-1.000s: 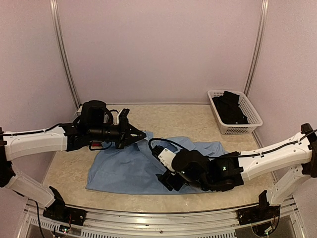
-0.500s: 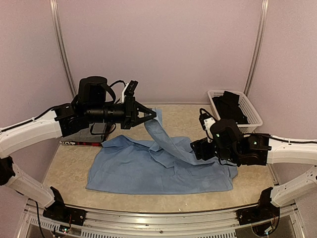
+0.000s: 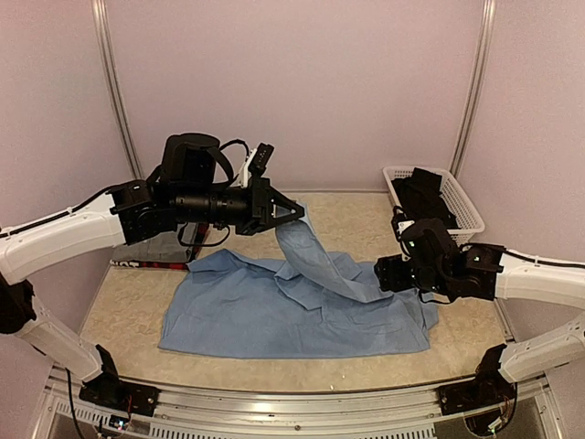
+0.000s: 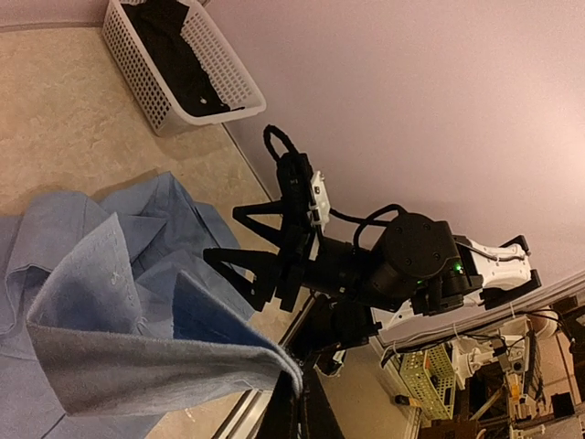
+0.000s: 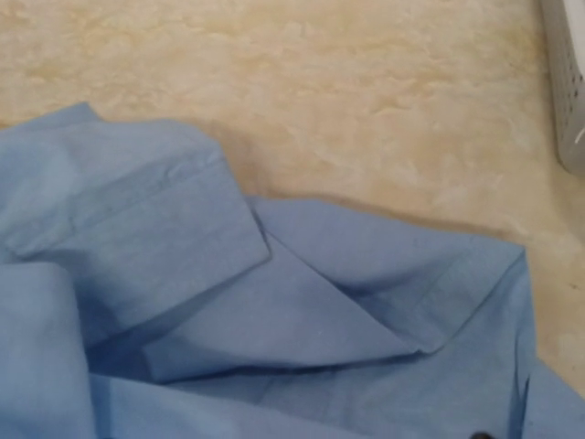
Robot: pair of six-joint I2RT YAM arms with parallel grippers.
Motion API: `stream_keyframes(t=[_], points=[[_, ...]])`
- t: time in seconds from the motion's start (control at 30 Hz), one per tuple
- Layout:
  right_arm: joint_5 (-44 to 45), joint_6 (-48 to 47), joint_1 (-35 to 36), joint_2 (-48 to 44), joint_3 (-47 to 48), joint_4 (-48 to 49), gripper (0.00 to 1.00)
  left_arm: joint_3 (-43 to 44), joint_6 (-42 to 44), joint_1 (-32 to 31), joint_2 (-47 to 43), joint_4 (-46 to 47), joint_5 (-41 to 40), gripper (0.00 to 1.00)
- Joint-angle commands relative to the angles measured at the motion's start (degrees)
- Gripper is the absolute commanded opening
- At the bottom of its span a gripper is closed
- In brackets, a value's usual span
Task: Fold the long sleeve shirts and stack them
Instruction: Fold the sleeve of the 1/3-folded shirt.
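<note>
Currently left hand (image 3: 298,212) is clamped shut on one sleeve (image 3: 315,261) of the light blue shirt (image 3: 238,315), holding that end up off the tabletop (image 3: 356,215) while the body lies spread flat near the front edge. Right hand (image 3: 382,274) is wide open, gripping nothing, hovering just over the shirt's right side. White basket (image 3: 468,219) holding dark cloth (image 3: 425,197) sits far right, apart from the shirt.
</note>
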Motion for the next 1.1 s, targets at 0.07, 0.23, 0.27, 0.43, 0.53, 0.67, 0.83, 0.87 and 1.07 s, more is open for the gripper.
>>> stream_keyframes(t=[0.07, 0.23, 0.27, 0.43, 0.53, 0.67, 0.83, 0.87, 1.07], points=[[-6.16, 2.08, -0.54, -7.06, -4.70, -1.31, 0.79, 2.22, 3.46, 0.23, -0.71, -2.24, -3.72, 0.00], [-14.71, 2.80, -0.46, -16.93, -12.15, 3.67, 0.77, 9.27, 4.68, 0.93, 3.21, -2.49, -3.25, 0.00], [-16.12, 2.88, -0.30, -18.83, -13.60, 4.82, 0.77, 10.70, 4.91, 1.20, 3.91, -2.52, -3.16, 0.00], [-20.73, 2.69, 0.54, -22.55, -17.99, 8.85, 0.74, 17.18, 4.94, 2.48, 8.84, -2.69, -2.11, 0.00], [-22.17, 1.52, 1.56, -20.35, -19.75, 12.33, 0.73, 19.25, 4.96, 2.63, 11.30, -2.80, -1.36, 0.00], [-21.75, -1.18, 2.83, -16.20, -20.50, 18.26, 0.72, 19.79, 4.51, 2.79, 12.63, -2.49, -0.45, 0.00], [-21.38, -5.13, 4.04, -10.50, -20.34, 25.93, 0.72, 20.45, 3.80, 3.65, 13.73, -2.51, 0.46, 0.00], [-21.21, -5.93, 4.30, -9.47, -20.45, 27.30, 0.72, 20.68, 3.75, 3.77, 14.01, -2.53, 0.65, 0.00], [-18.80, -7.65, 4.60, -2.40, -19.90, 33.34, 0.72, 20.90, 2.88, 3.91, 13.95, -2.38, 2.15, 0.00]])
